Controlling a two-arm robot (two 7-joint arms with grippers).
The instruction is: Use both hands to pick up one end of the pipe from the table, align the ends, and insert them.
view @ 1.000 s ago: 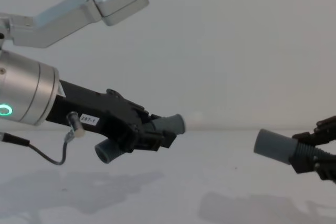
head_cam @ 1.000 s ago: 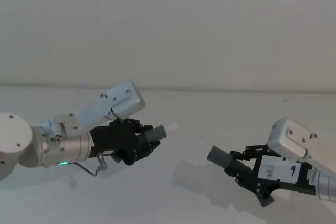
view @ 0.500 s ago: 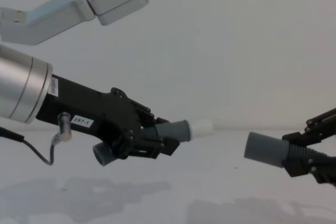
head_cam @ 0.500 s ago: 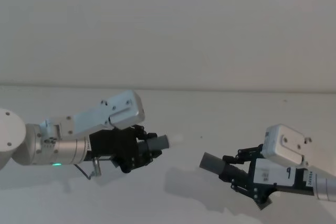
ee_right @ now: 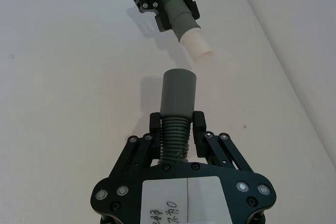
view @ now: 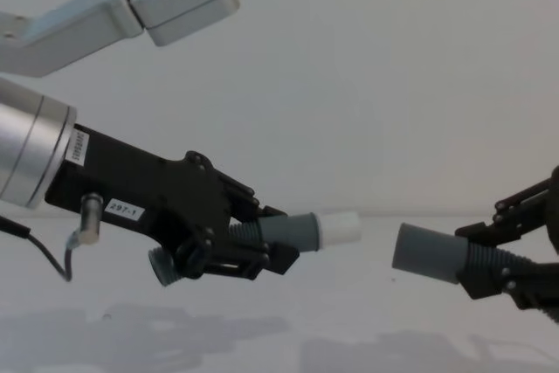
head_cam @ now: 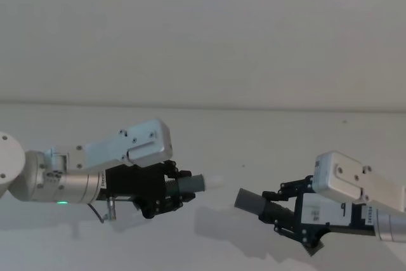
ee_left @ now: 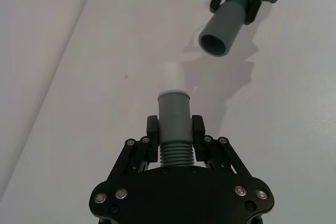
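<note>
Grippers first, both held up above the table with a hose piece apiece. The left gripper has its slim black fingers closed on the ribbed middle of its hose piece, so the smooth grey cuff sticks out ahead of the fingertips and ends in a narrower whitish tip. From the side its other end shows as a dark opening below the gripper body. The right gripper clamps its own hose piece the same way, by the ribs, with the plain grey cuff reaching forward beyond the fingers. The two ends face one another across a small gap, near but not touching, the whitish tip pointing toward the open mouth of the other cuff. Beyond them, the white table runs back to the pale wall.
</note>
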